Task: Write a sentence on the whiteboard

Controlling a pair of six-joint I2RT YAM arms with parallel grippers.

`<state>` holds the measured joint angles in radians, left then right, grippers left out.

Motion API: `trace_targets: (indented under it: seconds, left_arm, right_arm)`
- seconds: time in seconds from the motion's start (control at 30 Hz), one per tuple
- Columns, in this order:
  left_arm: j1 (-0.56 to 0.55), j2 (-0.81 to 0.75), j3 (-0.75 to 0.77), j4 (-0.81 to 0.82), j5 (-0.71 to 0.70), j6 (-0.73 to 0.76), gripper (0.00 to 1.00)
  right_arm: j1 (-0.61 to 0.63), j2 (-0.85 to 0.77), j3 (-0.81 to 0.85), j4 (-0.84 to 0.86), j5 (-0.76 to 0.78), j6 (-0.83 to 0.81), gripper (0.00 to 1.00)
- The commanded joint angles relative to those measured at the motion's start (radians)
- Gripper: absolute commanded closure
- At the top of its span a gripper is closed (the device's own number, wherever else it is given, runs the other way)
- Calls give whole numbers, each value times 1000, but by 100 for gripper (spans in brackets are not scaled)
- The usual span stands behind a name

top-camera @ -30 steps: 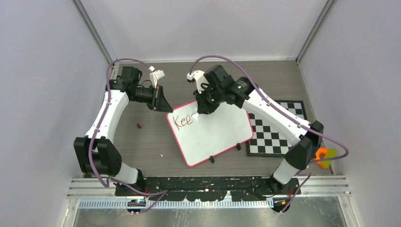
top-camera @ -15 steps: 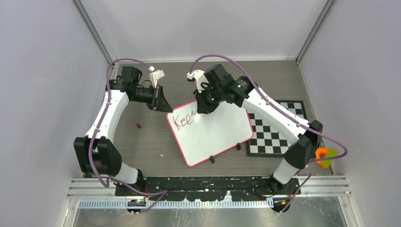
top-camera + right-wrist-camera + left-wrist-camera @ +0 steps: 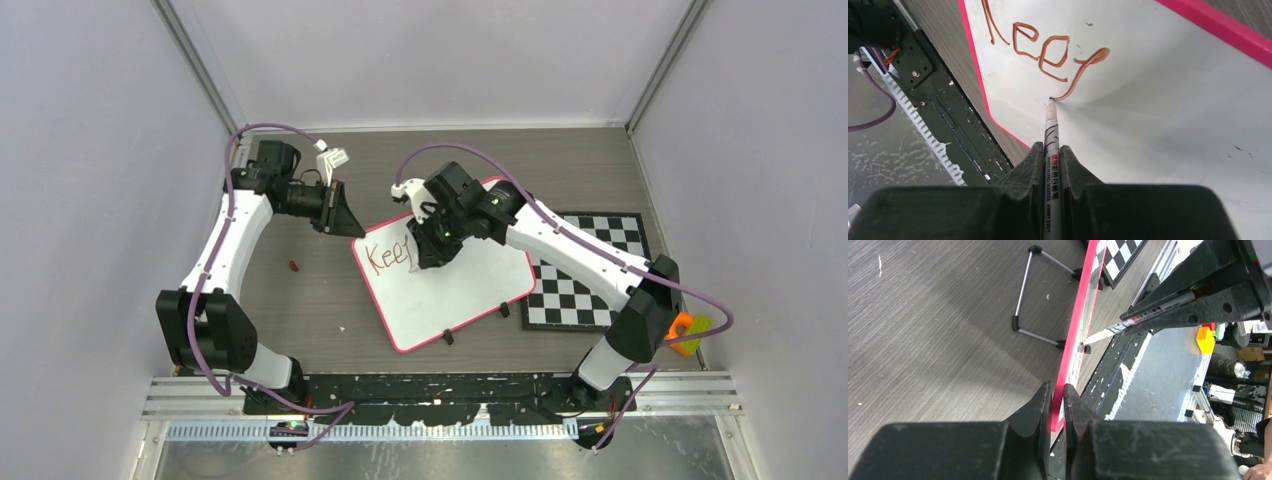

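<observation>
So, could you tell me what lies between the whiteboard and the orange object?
The checkered board lies right of the whiteboard, shown in the top view.

Robot lab cell: bare walls, alu base rail, purple cabling.

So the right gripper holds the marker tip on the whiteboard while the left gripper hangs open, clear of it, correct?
Not quite: the left wrist view shows the left gripper shut on the rim of the whiteboard. The right gripper does hold the marker tip on it.
</observation>
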<state>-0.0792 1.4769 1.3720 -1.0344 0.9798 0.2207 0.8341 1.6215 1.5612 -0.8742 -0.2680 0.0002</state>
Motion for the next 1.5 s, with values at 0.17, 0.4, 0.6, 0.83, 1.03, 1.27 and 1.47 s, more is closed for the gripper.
trace_targets:
  seconds: [0.17,0.4,0.6,0.83,1.03,1.27,1.47]
  left_arm:
    - [-24,-4,8,-32,-1,1,100]
    - [-25,-4,7,-35,-2,4,100]
    - [-25,-9,8,-36,-4,4,100]
    - [-25,-10,10,-41,-9,7,100]
    - [-25,-7,11,-40,-7,7,100]
    - [-25,0,12,-38,-6,7,100]
    - [-25,-1,11,-38,-10,6,100]
  right_arm:
    - [25,-34,78,23,4,-2,100]
    - [-3,-49,143,20,58,-15,100]
    - [-18,-7,170,10,90,-17,100]
    - [-21,26,171,3,101,-30,100]
    - [-38,16,168,2,119,-29,100]
    - [-54,-14,134,-4,132,-30,100]
    - [-52,-19,89,-5,102,-14,100]
